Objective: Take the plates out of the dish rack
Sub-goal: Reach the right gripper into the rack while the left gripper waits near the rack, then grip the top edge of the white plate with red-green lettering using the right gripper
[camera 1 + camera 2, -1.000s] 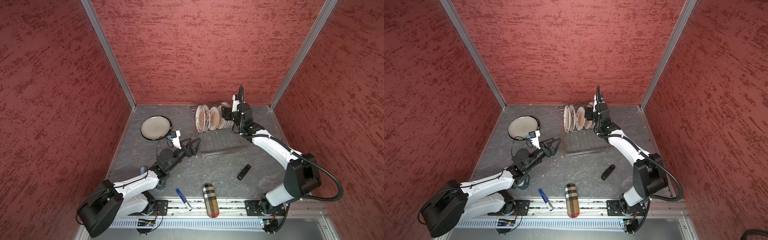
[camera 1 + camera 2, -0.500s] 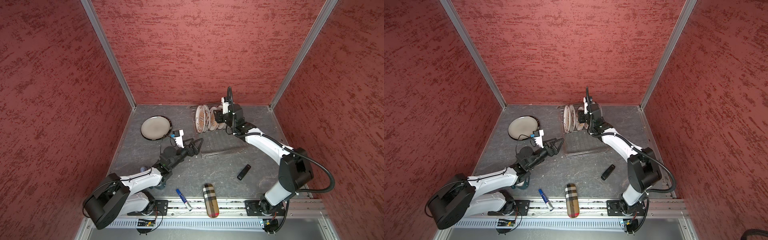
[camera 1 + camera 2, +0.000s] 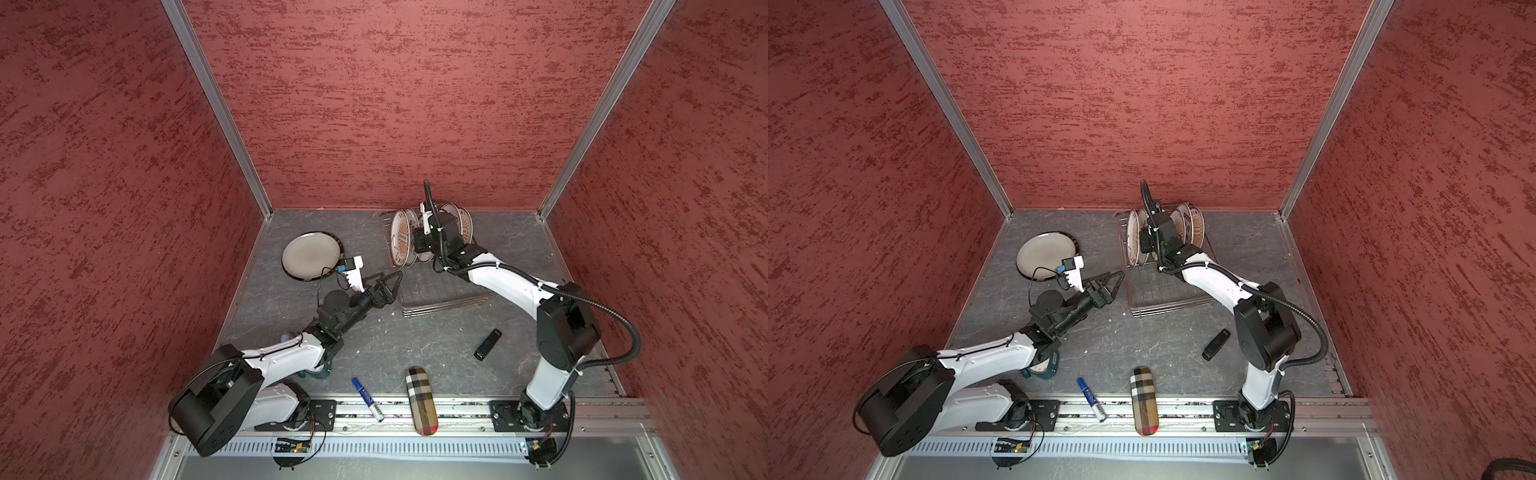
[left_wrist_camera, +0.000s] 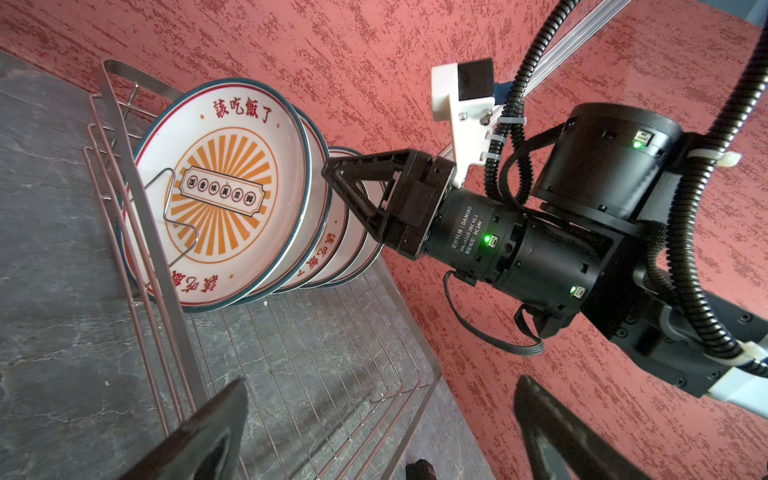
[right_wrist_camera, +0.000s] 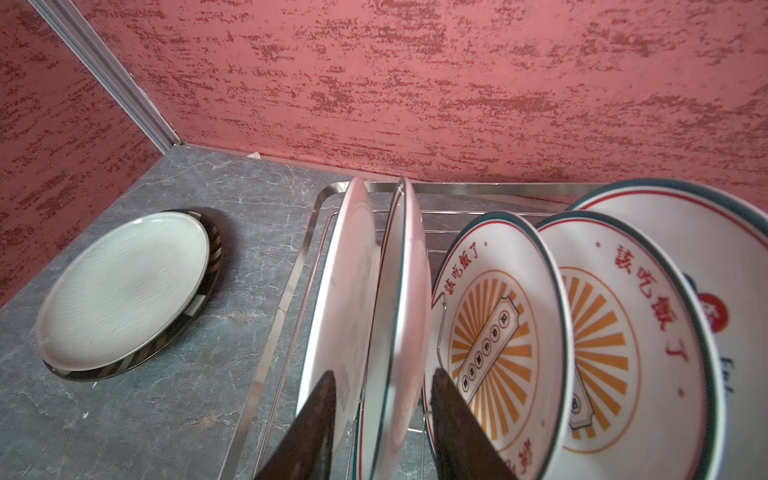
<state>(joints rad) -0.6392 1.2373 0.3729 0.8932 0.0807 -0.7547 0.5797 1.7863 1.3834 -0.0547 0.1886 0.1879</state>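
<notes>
On the counter the rack sits toward 12 o'clock, its plates upright at the far end. A grey plate lies flat at 10. A case, stick and marker lie near 6. The right claw, narrowed, straddles a plate's rim, but I cannot tell if it touches. The left claw hovers wide at the rack's 9.
</notes>
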